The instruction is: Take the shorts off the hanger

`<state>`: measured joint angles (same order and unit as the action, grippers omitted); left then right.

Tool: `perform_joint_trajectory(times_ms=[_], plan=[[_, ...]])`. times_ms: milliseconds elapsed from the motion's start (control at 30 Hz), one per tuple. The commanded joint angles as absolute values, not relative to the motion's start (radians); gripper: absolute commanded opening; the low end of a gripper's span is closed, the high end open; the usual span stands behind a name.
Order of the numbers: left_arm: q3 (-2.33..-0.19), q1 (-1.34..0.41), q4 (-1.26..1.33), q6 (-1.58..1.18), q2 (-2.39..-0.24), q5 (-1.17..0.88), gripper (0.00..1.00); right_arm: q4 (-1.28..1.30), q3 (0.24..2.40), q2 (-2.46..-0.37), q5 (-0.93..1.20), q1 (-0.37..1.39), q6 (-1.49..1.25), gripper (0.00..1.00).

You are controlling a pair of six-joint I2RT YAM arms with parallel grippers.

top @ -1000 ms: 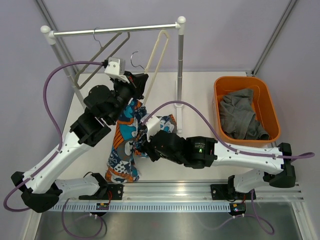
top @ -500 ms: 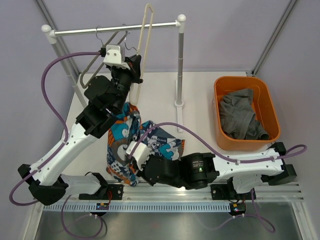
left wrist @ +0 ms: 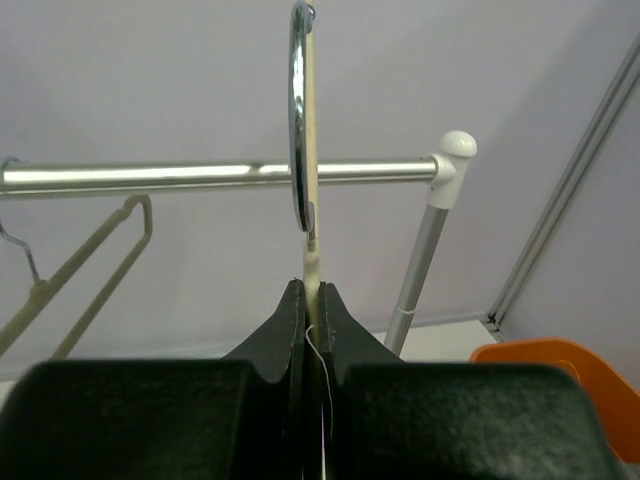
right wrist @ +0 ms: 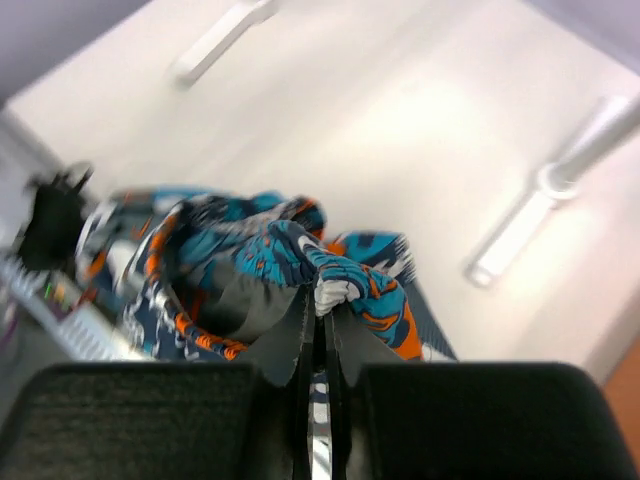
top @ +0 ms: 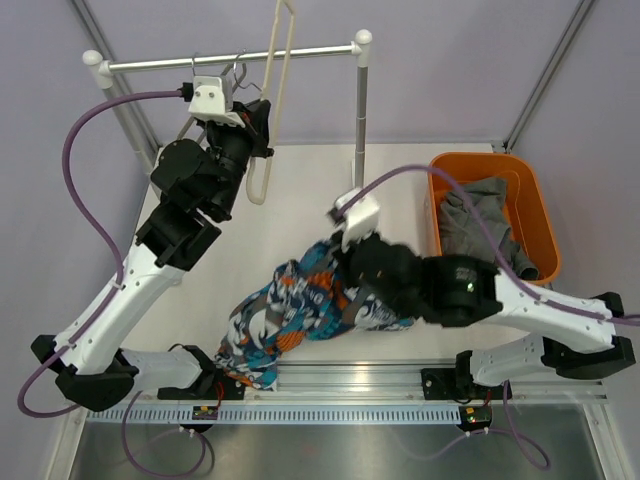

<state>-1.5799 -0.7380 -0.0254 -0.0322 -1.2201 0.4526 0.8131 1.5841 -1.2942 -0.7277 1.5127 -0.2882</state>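
Two arms show in the overhead view. Your left end effector (top: 262,128) is pinched narrow on the hanger (top: 284,65), which stands near upright with its top above the garment rail (top: 320,50). Your right end effector (top: 343,252) is clamped on the shorts (top: 295,312). They are well apart from the hanger, draped from that grip down to the tabletop (top: 310,190), their low end at the near edge by the left arm's base. Bare tabletop lies between rail and shorts. Count: one pair of shorts, one cream hanger, one orange bin (top: 480,157) at the right edge holding one grey cloth (top: 480,225). Lilac walls (top: 450,60) close the far side.

One grip fills the left wrist view: jaws shut on the hanger's cream strip (left wrist: 312,270), its metal hook (left wrist: 297,120) edge-on before the rail (left wrist: 200,177). You cannot tell whether the hook touches the rail. One tan hanger (left wrist: 95,265) hangs at the left. A corner of the bin (left wrist: 540,365) shows low right.

One fold of the shorts (right wrist: 270,250) sits between the closed jaws in the right wrist view, at the right end effector (right wrist: 318,320). The rest of the cloth is bunched beyond it. White tabletop (right wrist: 420,120) spreads beyond, with two white rack feet (right wrist: 215,40) lying on it.
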Motion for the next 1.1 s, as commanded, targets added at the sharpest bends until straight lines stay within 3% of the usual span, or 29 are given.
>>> perform_joint_trajectory(times_ms=[0, 133, 267, 467, 600, 1067], plan=[[-1.598, -0.738, -0.13, -0.119, -1.178, 0.38, 0.0, 0.786, 1.677, -1.209, -0.798, 1.303, -0.253, 0.0], [-1.534, -0.738, -0.182, -0.175, -1.135, 0.356, 0.0, 0.759, 1.827, -1.247, -0.715, 1.027, -0.181, 0.0], [-1.5, -0.738, -0.236, -0.201, -1.115, 0.325, 0.0, 0.686, 2.114, -1.345, -0.741, 0.777, -0.066, 0.0], [-1.416, -0.739, -0.244, -0.225, -1.065, 0.292, 0.0, 0.318, 2.371, -1.451, -0.894, 0.718, 0.302, 0.0], [-1.362, -0.739, -0.242, -0.235, -1.04, 0.284, 0.0, -0.025, 2.362, -1.433, -0.983, 0.687, 0.569, 0.0], [-1.313, -0.739, -0.235, -0.244, -1.029, 0.259, 0.0, 0.093, 2.086, -1.269, -0.988, 0.439, 0.37, 0.0]])
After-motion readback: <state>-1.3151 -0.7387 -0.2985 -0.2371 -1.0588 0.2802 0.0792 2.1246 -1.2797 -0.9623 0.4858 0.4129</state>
